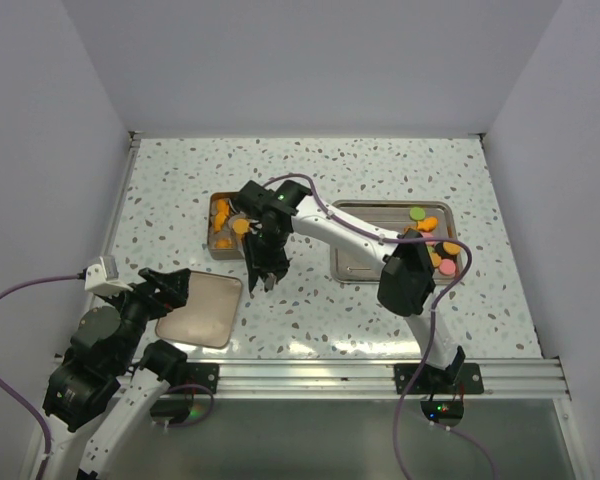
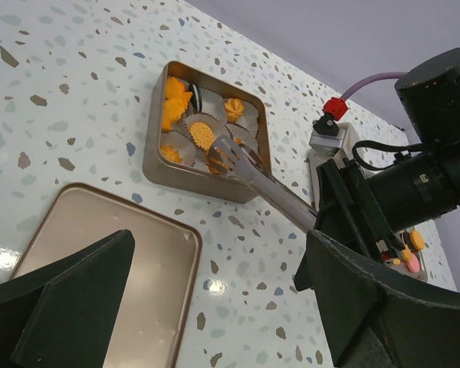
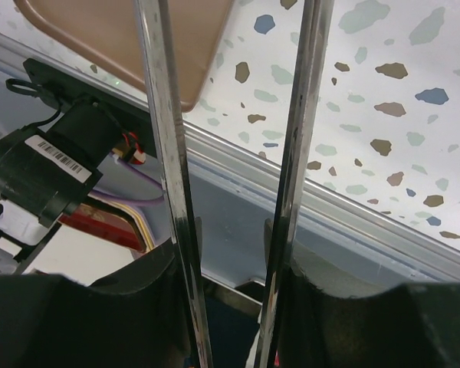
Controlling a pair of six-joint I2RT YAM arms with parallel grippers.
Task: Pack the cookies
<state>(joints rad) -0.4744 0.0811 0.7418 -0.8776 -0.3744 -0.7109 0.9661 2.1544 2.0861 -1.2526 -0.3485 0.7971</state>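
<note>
A small square tin (image 1: pixel 220 250) (image 2: pixel 155 157) holds paper cups with orange cookies (image 2: pixel 202 134) and one dark one (image 2: pixel 194 96). More cookies (image 1: pixel 427 224), orange, pink and green, lie at the right end of a steel tray (image 1: pixel 365 272). My right gripper (image 1: pixel 265 265) (image 3: pixel 230 253) is shut on metal tongs (image 2: pixel 268 188) (image 3: pixel 169 153). The tong tips reach into the tin's near side with an orange piece (image 2: pixel 221 157) between them. My left gripper (image 1: pixel 170 290) (image 2: pixel 222 307) is open and empty, well above the flat tan lid (image 1: pixel 202 308) (image 2: pixel 115 253).
The lid lies near the table's front left, just in front of the tin. The right arm (image 1: pixel 340 228) spans from the tray side across to the tin. The metal front rail (image 1: pixel 330 375) runs along the near edge. Grey walls stand on three sides.
</note>
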